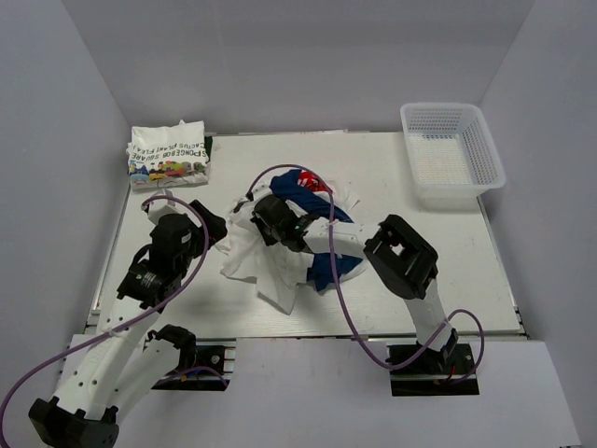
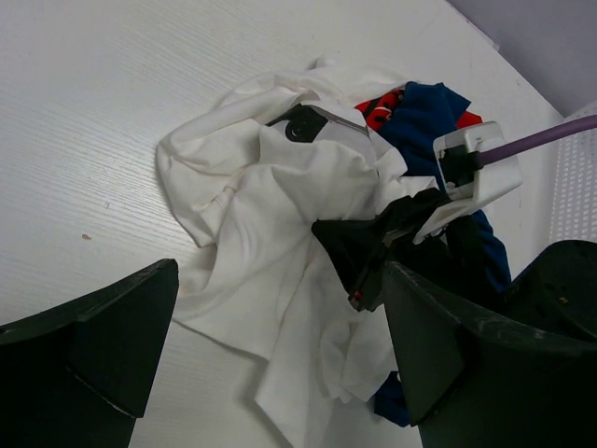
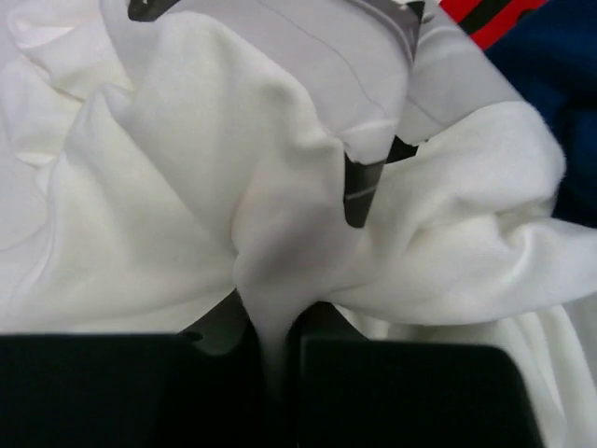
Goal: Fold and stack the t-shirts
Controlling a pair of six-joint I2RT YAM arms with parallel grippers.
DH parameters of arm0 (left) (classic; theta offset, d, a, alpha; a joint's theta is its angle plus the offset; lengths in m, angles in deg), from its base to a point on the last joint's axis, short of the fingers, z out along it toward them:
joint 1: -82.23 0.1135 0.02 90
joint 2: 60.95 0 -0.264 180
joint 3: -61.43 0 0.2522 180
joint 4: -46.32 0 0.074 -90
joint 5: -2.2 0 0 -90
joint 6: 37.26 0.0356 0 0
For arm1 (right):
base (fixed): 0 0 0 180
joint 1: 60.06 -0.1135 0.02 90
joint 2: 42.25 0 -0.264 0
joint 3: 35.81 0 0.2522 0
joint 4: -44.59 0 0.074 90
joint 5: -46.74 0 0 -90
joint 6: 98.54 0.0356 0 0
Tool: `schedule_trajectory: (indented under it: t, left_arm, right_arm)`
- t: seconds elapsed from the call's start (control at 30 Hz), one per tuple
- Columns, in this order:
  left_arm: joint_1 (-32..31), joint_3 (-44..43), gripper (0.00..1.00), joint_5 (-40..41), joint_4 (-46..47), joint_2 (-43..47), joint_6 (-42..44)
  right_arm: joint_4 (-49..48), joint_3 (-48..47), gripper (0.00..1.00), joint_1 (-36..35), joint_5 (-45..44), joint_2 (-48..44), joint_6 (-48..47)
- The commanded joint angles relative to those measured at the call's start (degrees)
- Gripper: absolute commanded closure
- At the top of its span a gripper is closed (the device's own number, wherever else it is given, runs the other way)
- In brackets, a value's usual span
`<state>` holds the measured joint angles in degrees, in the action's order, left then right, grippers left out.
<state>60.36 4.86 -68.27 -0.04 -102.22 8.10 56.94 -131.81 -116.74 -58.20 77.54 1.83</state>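
The right hand (image 3: 275, 341) is clamped on a fold of the white t-shirt (image 3: 140, 215), which lies crumpled with the blue t-shirt (image 1: 326, 266) in a heap at the middle of the desk (image 1: 420, 271). The left hand (image 2: 280, 289) hangs just beside the heap on its left, fingers wide apart and holding nothing. A folded t-shirt (image 1: 168, 154) with a colourful print sits at the far left corner, and a white basket (image 1: 448, 191) stands at the far right.

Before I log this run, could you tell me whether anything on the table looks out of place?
Yes: the white t-shirt and blue t-shirt lie crumpled in a tangled heap at the centre, whereas the printed t-shirt sits folded at the far left corner.
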Motion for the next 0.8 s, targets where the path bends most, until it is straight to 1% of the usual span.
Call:
schedule_trajectory:
  t: [0.0,0.03,0.07,0.1,0.2,0.23,0.27,0.33,0.37,0.43,0.47,0.5,0.53,0.57,0.6,0.63,0.7,0.73,0.77]
  left_arm:
    - [-0.2,0.5,0.00,-1.5,0.0,1.5,-0.4]
    - [-0.2,0.5,0.00,-1.5,0.0,2.0,-0.4]
    - [-0.2,0.5,0.00,-1.5,0.0,2.0,-0.4]
    - [-0.2,0.5,0.00,-1.5,0.0,2.5,-0.4]
    - [-0.2,0.5,0.00,-1.5,0.0,3.0,-0.4]
    - [-0.2,0.5,0.00,-1.5,0.0,3.0,-0.4]
    - [-0.2,0.5,0.00,-1.5,0.5,3.0,-0.4]
    - [-0.2,0.5,0.00,-1.5,0.5,3.0,-1.0]
    - [-0.2,0.5,0.00,-1.5,0.5,3.0,-1.0]
    - [-0.2,0.0,0.00,-1.5,0.0,2.3,-1.0]
    - [-0.2,0.0,0.00,-1.5,0.0,1.7,-1.0]
    - [-0.2,0.0,0.00,-1.5,0.0,1.7,-1.0]
    - [-0.2,0.0,0.00,-1.5,0.0,1.7,-1.0]
    - [-0.2,0.0,0.00,-2.0,0.0,1.1,-1.0]
    - [-0.2,0.0,0.00,-2.0,0.0,1.1,-1.0]
    - [-0.2,0.0,0.00,-2.0,0.0,1.1,-1.0]
    - [-0.2,0.0,0.00,-2.0,0.0,0.6,-1.0]
    - [-0.2,0.0,0.00,-2.0,0.0,0.6,-1.0]
    - [-0.2,0.0,0.00,-2.0,-0.5,0.6,-1.0]
  right_arm:
    - [-2.7,-1.1,1.00,-0.5,-2.8,-7.1,1.9]
    - [-1.5,-2.0,1.00,-0.4,-3.1,-8.2,2.4]
    - [1.0,-5.8,1.00,-0.4,-4.8,-8.7,2.6]
    - [4.4,-7.0,1.00,-0.4,-5.0,-9.9,2.6]
    - [9.2,-11.9,1.00,-0.5,-6.0,-14.3,2.7]
    - [9.6,-12.9,1.00,-0.4,-6.5,-15.4,2.9]
    - [10.1,-13.0,1.00,-0.4,-7.1,-19.3,2.9]
    - [8.5,-12.4,1.00,-0.2,-8.3,-22.1,1.6]
    - [6.6,-12.2,1.00,-0.1,-9.0,-26.2,0.1]
    - [4.4,-12.9,1.00,-0.2,-13.6,-29.2,-1.9]
    - [4.2,-14.0,1.00,0.1,-15.1,-30.3,-5.2]
    - [5.4,-16.6,1.00,0.2,-20.1,-30.7,-6.1]
    - [7.1,-19.8,1.00,0.4,-21.7,-30.5,-9.9]
    - [8.0,-22.8,1.00,0.6,-23.1,-30.5,-9.9]
    - [8.5,-24.1,1.00,1.5,-29.7,-30.4,-14.3]
    - [8.0,-24.3,1.00,1.5,-31.8,-30.4,-14.3]
    - [5.8,-23.6,1.00,4.1,-37.1,-30.9,-19.8]
    - [4.1,-21.5,1.00,5.1,-39.7,-31.1,-22.3]
    - [2.7,-20.3,1.00,7.1,-40.0,-31.7,-23.5]
